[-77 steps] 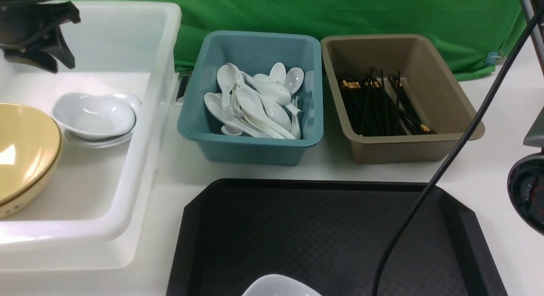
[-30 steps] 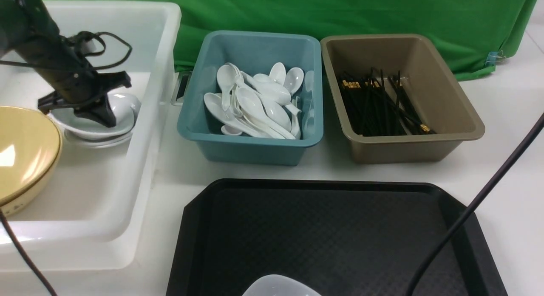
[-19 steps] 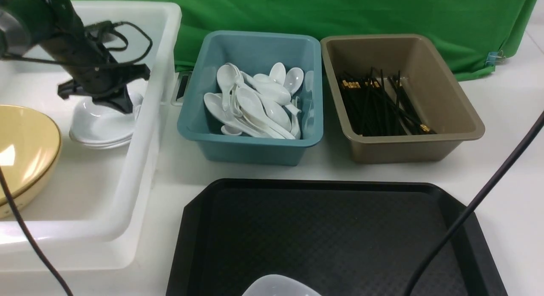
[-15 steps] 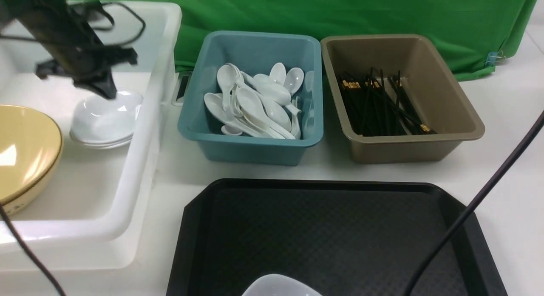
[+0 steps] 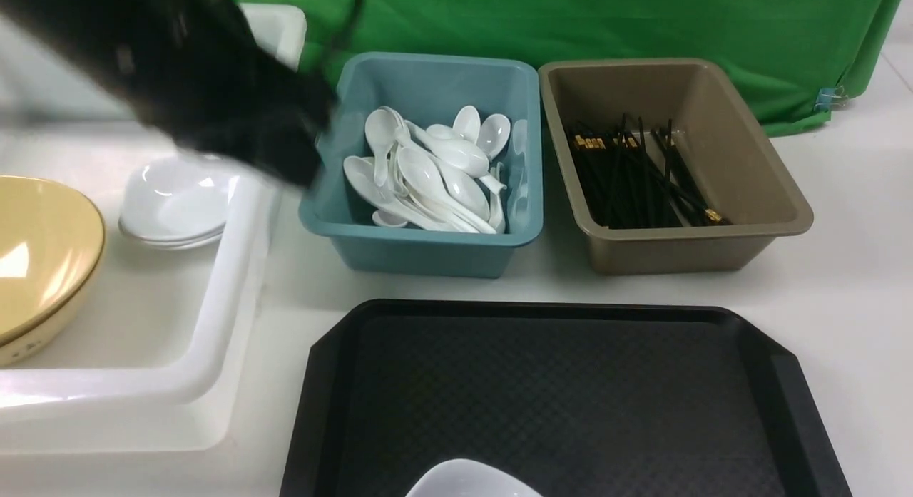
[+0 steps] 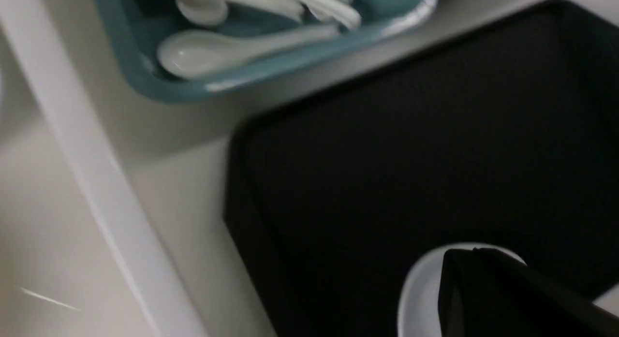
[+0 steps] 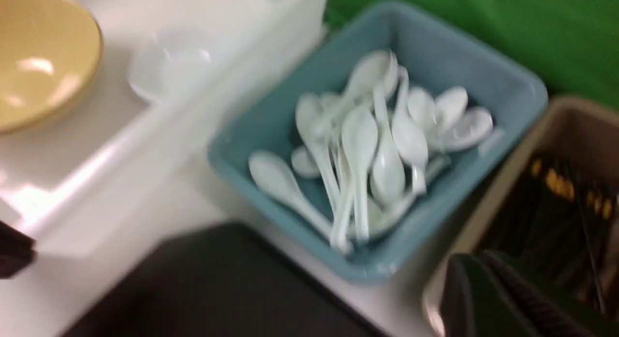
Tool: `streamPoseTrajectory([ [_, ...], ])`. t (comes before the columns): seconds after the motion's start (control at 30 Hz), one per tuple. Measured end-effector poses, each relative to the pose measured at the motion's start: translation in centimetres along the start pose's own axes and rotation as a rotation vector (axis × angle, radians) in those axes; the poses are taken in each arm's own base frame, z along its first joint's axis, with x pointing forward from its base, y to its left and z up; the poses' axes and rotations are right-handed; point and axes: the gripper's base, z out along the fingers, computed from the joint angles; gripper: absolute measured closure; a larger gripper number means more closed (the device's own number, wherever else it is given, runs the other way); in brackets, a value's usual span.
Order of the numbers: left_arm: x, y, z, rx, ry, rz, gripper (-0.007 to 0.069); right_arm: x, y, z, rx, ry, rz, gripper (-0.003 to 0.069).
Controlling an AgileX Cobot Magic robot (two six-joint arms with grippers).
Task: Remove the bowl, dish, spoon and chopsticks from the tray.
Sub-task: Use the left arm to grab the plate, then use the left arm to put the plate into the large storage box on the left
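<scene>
The black tray point(image 5: 556, 397) carries only a white dish point(image 5: 471, 481) at its near edge. The yellow bowl point(image 5: 36, 254) rests in the white tub point(image 5: 214, 326), beside a stack of white dishes point(image 5: 178, 205). Several white spoons point(image 5: 428, 176) lie in the teal tub point(image 5: 428, 251). Black chopsticks point(image 5: 635, 176) lie in the brown tub point(image 5: 699, 247). My left gripper point(image 5: 299, 172) is a dark blur above the white tub's right rim. It is shut and empty, and its tip point(image 6: 471, 251) lines up over the dish point(image 6: 420, 293). My right gripper point(image 7: 464, 257) is shut and empty.
The teal and brown tubs stand side by side just behind the tray, before a green cloth point(image 5: 570, 19). The white tub fills the table's left side. White table point(image 5: 856, 233) lies bare to the right of the brown tub.
My left arm has lifted off the stacked dishes and swung right toward the teal tub. The top dish now sits nested in the stack. The right arm's cable has left the front view.
</scene>
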Motion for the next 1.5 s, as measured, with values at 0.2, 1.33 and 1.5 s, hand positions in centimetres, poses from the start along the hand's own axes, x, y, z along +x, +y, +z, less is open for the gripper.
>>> streamPoseTrajectory([
  [0.2, 4.7, -3.9, 5.8, 0.075, 0.119, 0.101, 0.0587, 8.1, -0.1, -1.0, 0.078, 0.200, -0.016, 0.0658],
  [1.33, -1.3, -3.0, 11.7, 0.060, 0.196, -0.001, 0.0611, 16.0, 0.4, -5.1, 0.183, 0.137, 0.005, 0.0658],
  [1.5, -6.1, 3.0, 1.9, 0.058, -0.135, -0.144, 0.0613, 15.9, 0.4, -5.1, 0.175, 0.135, 0.010, 0.0658],
])
